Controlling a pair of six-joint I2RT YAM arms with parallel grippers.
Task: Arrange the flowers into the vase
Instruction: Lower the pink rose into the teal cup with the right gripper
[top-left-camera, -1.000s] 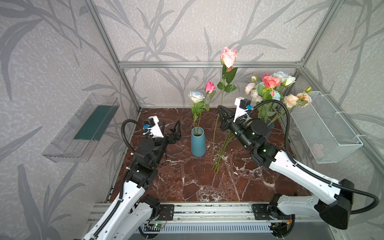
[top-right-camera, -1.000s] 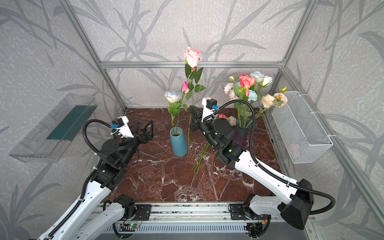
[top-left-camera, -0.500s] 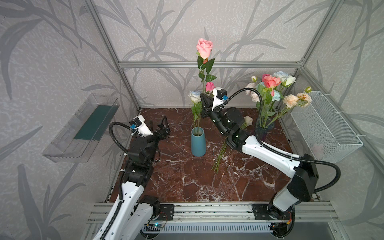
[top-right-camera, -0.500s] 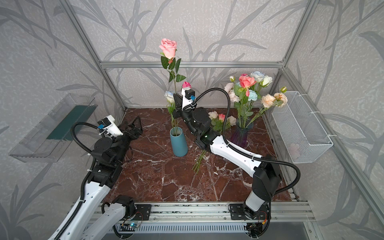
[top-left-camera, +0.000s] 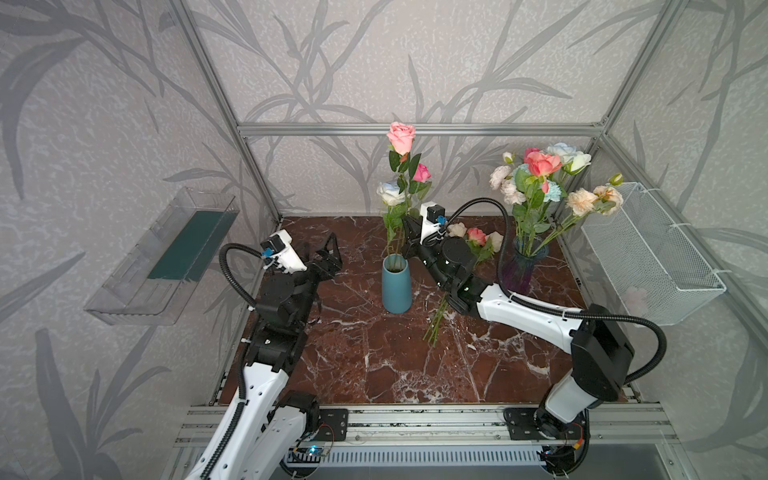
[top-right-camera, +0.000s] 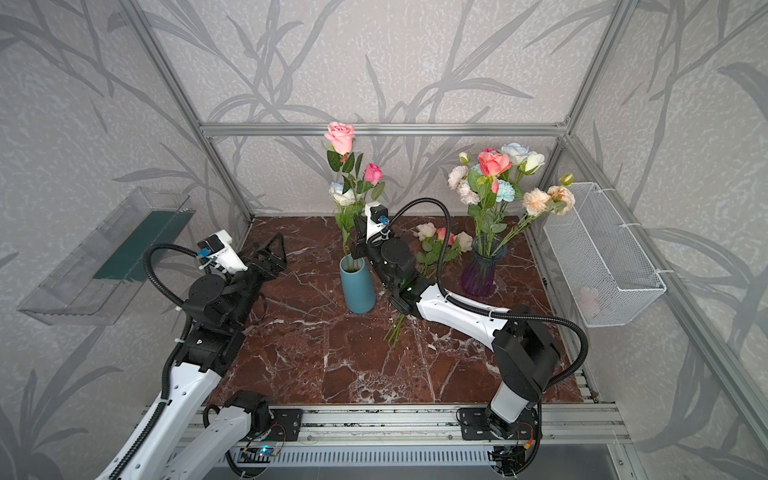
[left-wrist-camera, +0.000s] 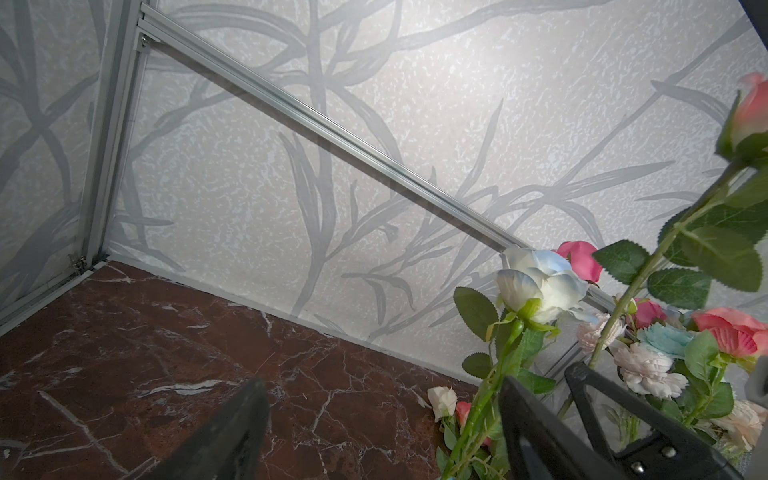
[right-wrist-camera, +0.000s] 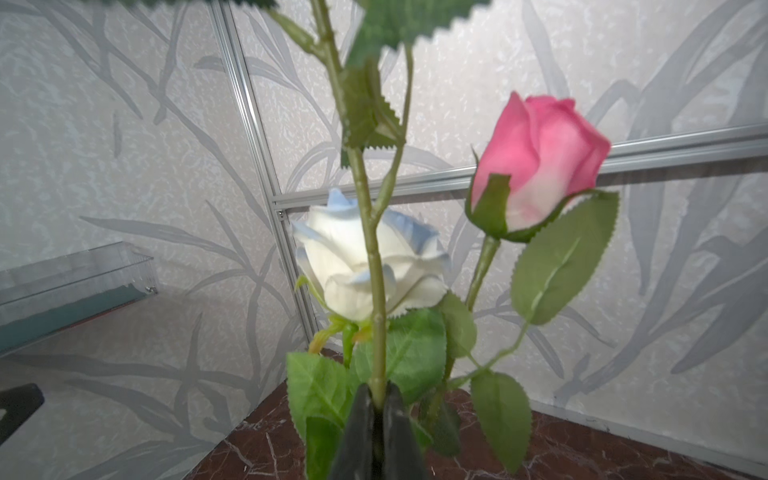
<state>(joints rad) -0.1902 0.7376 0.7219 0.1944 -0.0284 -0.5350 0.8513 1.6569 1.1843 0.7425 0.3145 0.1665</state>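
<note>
Clamping the tall pink rose (top-left-camera: 401, 137) by its stem, right gripper (right-wrist-camera: 376, 401) fingers pressed together, bloom high above them (blue vase (top-left-camera: 396, 291) just beneath), left gripper (top-left-camera: 321, 254) fingers spread apart, empty.

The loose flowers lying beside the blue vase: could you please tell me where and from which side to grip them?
Probably the bare stem ends, from above with jaws across them: they lie flat, pointing frontward, and the right arm hides the stems' middle.
</note>
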